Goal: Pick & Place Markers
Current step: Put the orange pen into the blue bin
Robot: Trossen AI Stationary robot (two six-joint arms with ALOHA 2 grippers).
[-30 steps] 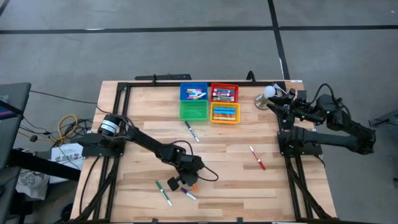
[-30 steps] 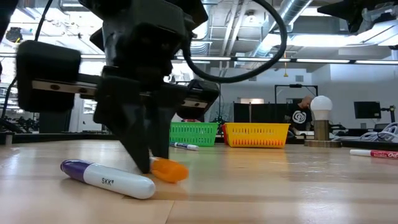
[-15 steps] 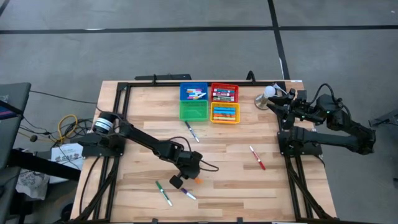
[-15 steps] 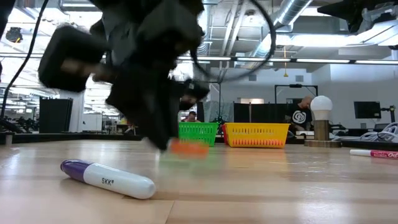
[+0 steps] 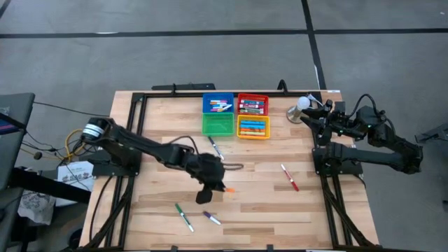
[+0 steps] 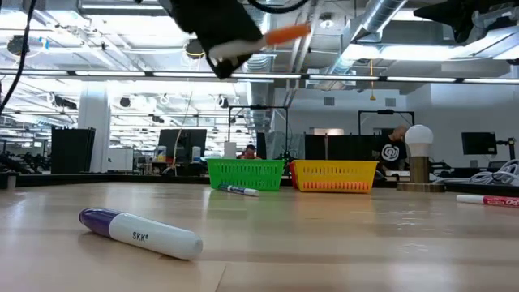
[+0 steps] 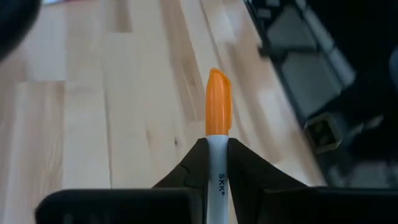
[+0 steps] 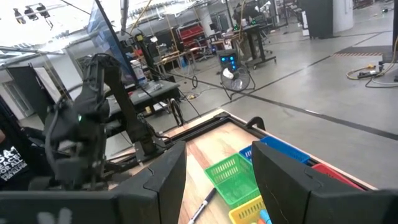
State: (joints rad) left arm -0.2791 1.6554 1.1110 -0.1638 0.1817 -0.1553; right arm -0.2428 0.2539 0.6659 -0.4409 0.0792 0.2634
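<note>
The left end effector [image 5: 212,189] is hanging above the middle of the counter [image 5: 161,119], clenched on an orange-capped marker [image 7: 218,124]; in the left wrist view the white barrel is sitting between the two fingers with the orange cap sticking out ahead, and in the low view it is riding well clear of the wood. The right end effector [image 8: 214,180] is waiting off the counter's far right corner, near a small lamp [image 5: 302,104], its fingers standing apart with nothing between them.

Much of the sorting looks done. Markers are already lying in the blue bin [image 5: 218,103], the red bin [image 5: 253,104] and the yellow bin [image 5: 253,127], while the green bin [image 5: 218,124] is showing none that I can make out. Four markers are still lying loose on the wood: a blue-capped one [image 5: 215,148] just in front of the green bin, a red one [image 5: 290,177] toward the right side, and a green one [image 5: 184,218] and a purple one [image 5: 211,218] near the front edge, well apart from the bins.

So the carried marker is probably heading for a bin, likely the yellow one, and the four loose ones remain after it.
</note>
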